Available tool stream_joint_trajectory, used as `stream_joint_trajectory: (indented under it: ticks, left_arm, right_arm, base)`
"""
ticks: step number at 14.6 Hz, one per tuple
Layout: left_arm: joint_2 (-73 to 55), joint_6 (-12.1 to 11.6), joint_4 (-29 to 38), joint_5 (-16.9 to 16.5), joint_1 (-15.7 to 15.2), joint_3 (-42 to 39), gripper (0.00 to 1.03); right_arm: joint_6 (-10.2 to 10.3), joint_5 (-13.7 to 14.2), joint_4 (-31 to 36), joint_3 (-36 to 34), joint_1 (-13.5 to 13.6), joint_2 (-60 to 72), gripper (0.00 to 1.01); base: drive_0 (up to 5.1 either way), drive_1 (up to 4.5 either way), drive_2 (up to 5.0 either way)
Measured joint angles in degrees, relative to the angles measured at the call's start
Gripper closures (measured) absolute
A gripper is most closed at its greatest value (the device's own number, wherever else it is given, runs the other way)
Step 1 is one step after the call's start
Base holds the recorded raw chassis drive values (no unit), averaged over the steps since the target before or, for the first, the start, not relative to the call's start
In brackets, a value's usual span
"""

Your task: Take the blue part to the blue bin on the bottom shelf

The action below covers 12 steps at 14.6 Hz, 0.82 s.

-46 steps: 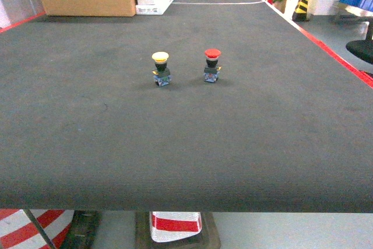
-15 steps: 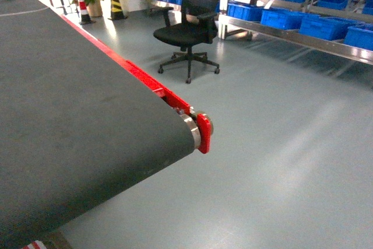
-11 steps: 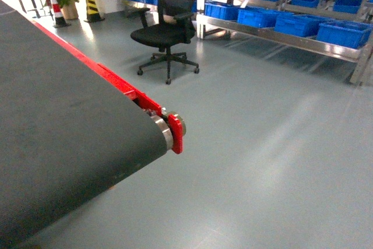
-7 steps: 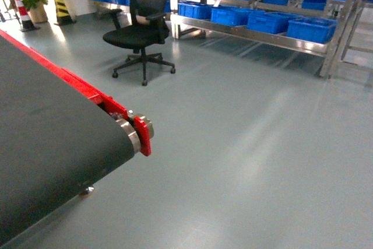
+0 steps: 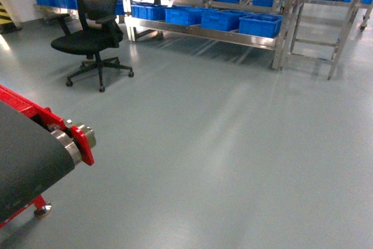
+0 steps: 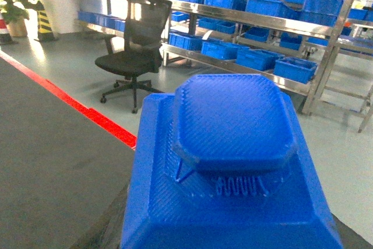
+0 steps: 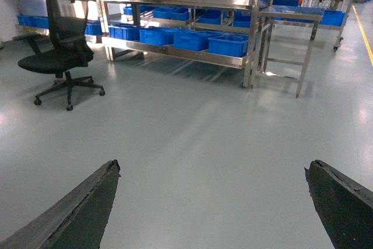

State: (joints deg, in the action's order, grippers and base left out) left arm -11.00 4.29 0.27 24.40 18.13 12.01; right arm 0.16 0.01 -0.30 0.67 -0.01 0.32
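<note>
Left jaws hold the bright-blue blocky plastic part; right jaws wide. Turning toward the far stainless-steel bottom shelf could jolt it loose.

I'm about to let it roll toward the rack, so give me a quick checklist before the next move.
1. Blue part in the left pincer: seen close up at the wrist camera; grip itself cannot tell.
2. Right pincer open and empty: ok.
3. Bottom shelf in view with blue bins: ok.
4. Floor ahead free of obstacles: ok.
5. Office chair off to the left of the path: ok.
6. Conveyor end close at left: cannot tell clearance.
</note>
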Motion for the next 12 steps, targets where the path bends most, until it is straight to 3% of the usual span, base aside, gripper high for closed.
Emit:
stream_joint_trajectory:
  ticks: [12]
  left_arm:
    - [-0.02, 0.02, 0.02, 0.0, 0.0, 0.0, 0.6]
  right_arm:
    - [0.0, 0.0, -0.02, 0.0, 0.0, 0.0, 0.03]
  base:
    - [-1.7, -1.69, -1.7]
